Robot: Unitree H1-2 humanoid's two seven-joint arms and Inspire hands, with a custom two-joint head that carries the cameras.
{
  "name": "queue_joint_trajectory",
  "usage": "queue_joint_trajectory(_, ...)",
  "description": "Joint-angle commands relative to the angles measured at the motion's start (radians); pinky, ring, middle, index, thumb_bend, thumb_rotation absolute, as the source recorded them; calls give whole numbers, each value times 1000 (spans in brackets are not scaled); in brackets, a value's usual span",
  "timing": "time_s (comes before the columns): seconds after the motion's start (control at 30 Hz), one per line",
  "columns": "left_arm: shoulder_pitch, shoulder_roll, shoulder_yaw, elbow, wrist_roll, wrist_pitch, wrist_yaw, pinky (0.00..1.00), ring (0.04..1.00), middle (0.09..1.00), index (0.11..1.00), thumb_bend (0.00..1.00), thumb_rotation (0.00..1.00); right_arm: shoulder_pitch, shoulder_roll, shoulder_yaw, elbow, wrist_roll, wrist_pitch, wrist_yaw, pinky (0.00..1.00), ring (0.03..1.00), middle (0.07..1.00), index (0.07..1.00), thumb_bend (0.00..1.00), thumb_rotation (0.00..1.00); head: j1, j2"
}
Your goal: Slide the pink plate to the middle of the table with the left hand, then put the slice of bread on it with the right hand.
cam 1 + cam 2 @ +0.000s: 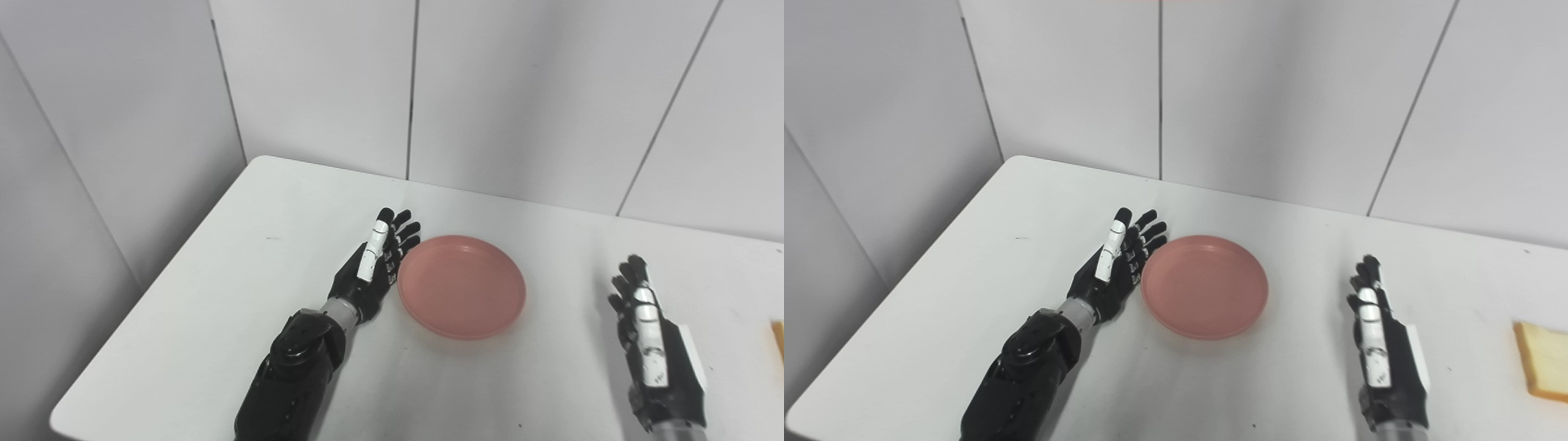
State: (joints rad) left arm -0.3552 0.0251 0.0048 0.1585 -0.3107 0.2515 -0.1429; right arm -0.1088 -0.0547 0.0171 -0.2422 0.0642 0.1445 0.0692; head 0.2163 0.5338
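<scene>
The pink plate (462, 286) lies flat near the middle of the white table (257, 220). My left hand (376, 260) is open, fingers straight, its edge against or very close to the plate's left rim. My right hand (649, 337) is open and empty, resting to the right of the plate and apart from it. The slice of bread (1543, 361) lies flat at the table's right side, right of my right hand; the left eye view shows only a sliver of the slice (778, 340).
Grey wall panels (520, 92) stand close behind the table's far edge. The table's left edge (153, 294) runs diagonally beside my left arm.
</scene>
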Motion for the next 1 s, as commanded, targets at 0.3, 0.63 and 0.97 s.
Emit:
queue_joint_trajectory(0.3, -10, -56, -32, -112, 6, -27, -35, 963, 969, 971, 970, 846, 978, -8, 21, 23, -15, -40, -57, -8, 1000, 1000, 1000, 1000, 337, 1000, -106, 18)
queue_joint_trajectory(0.63, 29, -59, -36, -156, -30, -27, -77, 971, 975, 976, 972, 853, 979, -8, 45, 41, -16, -107, -41, -37, 1000, 1000, 1000, 1000, 365, 1000, -173, 23)
queue_joint_trajectory(0.97, 37, -51, -23, -165, -9, -56, -56, 998, 991, 990, 994, 840, 1000, -27, 39, 16, -22, -93, -38, -41, 1000, 1000, 1000, 1000, 398, 1000, -218, 26)
